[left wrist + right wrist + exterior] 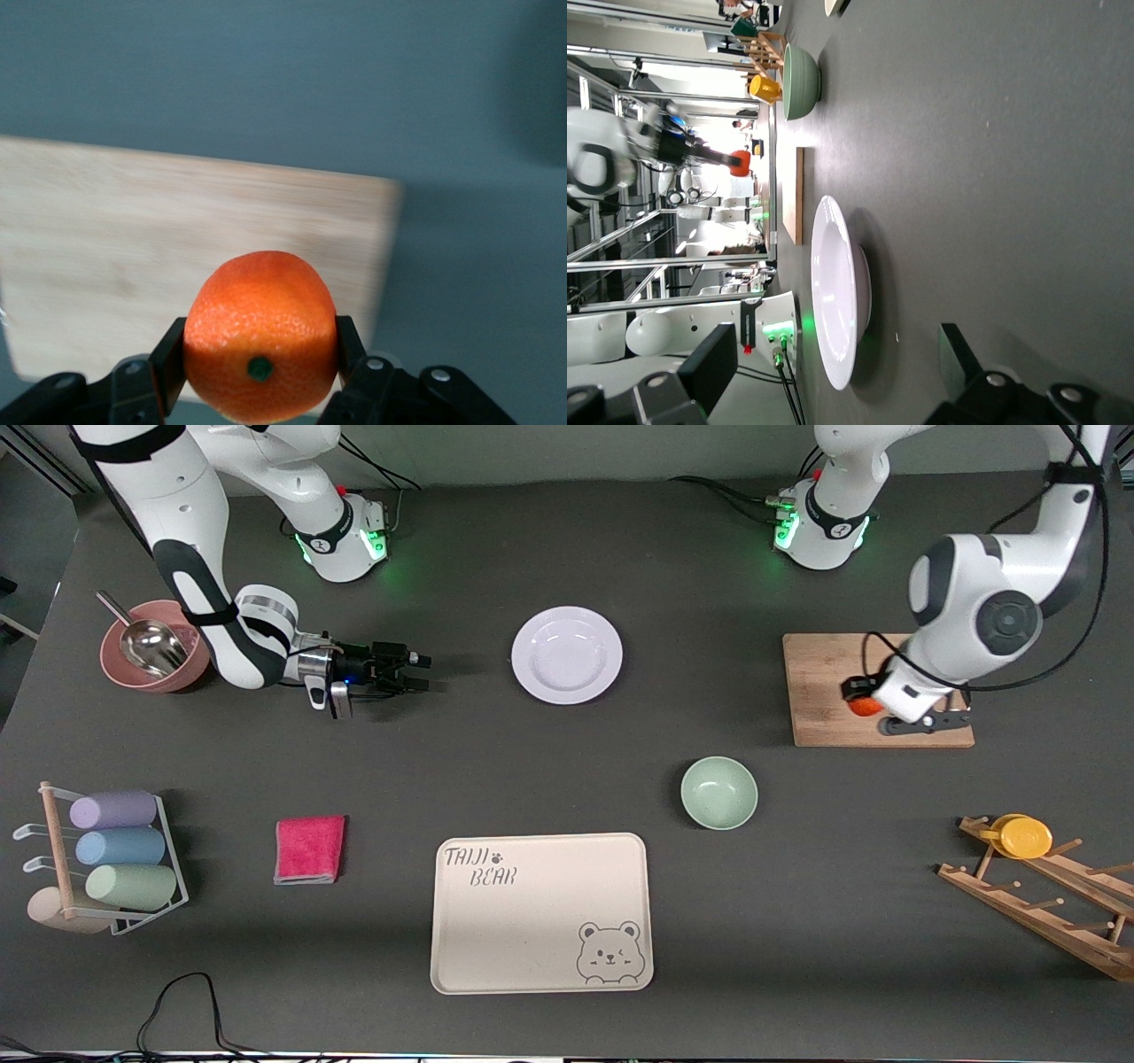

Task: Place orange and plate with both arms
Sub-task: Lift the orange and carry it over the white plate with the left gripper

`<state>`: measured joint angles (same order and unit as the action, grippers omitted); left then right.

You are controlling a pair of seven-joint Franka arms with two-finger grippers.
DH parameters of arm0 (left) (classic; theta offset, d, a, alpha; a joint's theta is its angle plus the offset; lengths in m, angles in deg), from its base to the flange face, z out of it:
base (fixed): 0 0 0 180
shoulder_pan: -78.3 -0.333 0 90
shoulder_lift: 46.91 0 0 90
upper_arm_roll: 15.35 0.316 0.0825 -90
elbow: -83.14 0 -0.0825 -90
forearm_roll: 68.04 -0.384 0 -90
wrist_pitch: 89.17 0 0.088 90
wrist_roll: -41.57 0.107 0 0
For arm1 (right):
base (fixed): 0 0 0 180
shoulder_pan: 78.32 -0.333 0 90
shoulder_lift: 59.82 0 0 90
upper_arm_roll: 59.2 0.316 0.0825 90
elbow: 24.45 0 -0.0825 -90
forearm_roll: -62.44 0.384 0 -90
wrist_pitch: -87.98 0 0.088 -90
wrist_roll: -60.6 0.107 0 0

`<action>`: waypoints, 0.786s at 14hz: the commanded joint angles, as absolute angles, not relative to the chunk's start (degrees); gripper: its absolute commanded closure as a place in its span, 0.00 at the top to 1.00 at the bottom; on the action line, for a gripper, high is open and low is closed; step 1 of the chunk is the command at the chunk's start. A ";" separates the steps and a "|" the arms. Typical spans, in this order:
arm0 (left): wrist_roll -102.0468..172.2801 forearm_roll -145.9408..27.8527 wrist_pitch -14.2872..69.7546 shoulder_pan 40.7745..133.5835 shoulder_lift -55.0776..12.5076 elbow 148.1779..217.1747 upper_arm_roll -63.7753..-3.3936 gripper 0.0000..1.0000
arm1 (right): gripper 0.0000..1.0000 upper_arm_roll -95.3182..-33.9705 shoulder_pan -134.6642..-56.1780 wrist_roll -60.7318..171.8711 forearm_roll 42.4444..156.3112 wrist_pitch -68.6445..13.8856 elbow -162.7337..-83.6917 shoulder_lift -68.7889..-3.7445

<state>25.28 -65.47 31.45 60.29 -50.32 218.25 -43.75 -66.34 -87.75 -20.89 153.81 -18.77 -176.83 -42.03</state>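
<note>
The orange sits between the black fingers of my left gripper, which is shut on it. In the front view the orange hangs a little above the wooden board, with the left gripper around it. The pale plate lies flat on the table between the two arm bases. My right gripper hovers low over the table beside the plate, toward the right arm's end, open and pointing at the rim. In the right wrist view the plate stands just ahead of the open right gripper.
A mint-green bowl and a cream bear tray lie nearer the front camera than the plate. A pink cloth, a pink bowl with a scoop, a cup rack and a wooden rack with a yellow cup are around the edges.
</note>
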 commanded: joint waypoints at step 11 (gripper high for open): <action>-34.83 -66.56 45.04 108.34 -27.35 199.88 -45.93 0.17 | 1.00 -66.67 -88.25 -24.13 155.78 -17.49 -179.05 -39.87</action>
<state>-24.69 -58.53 43.44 103.61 -38.24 206.38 -47.12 -66.36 -87.74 -21.93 153.86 -17.98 -178.86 -40.67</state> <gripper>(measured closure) 0.304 0.000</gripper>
